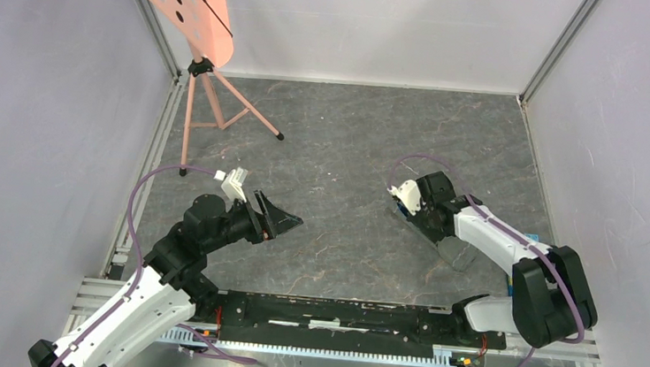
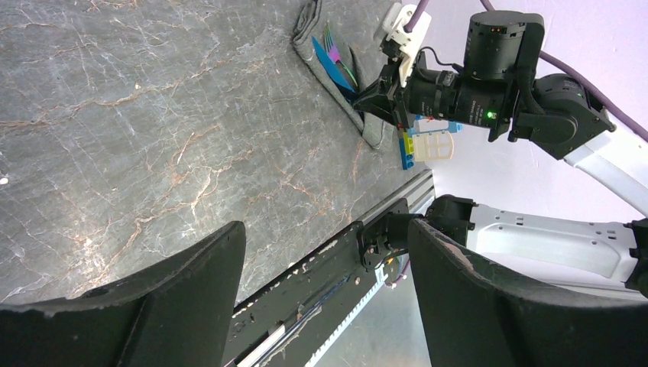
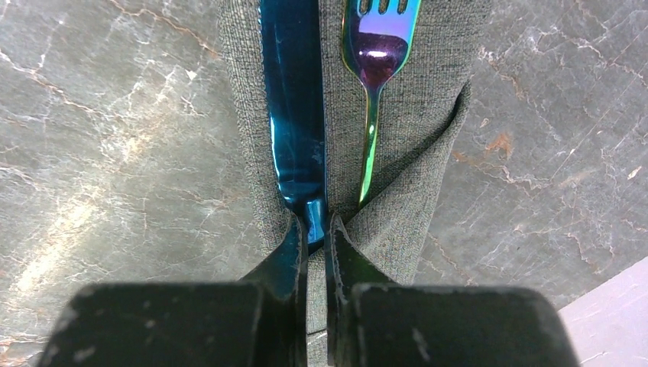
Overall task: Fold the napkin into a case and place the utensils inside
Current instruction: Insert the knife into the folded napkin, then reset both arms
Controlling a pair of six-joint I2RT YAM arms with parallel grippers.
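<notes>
Blue knife [image 3: 294,115] pinched in my closed right gripper [image 3: 313,225], lying lengthwise along the case [image 3: 413,138] ahead; left gripper [image 2: 325,233] wide, empty, well left

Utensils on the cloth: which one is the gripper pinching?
The blue knife. Its end sits between the right gripper's shut fingertips; the rainbow-coloured fork lies free beside it on the grey napkin.

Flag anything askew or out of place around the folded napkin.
Nothing spilled or damaged. The knife and fork lie on the case's cloth, with both their handles running under its flap. The right gripper is shut on the knife's end. A stray blue-and-yellow block lies beside the case.
</notes>
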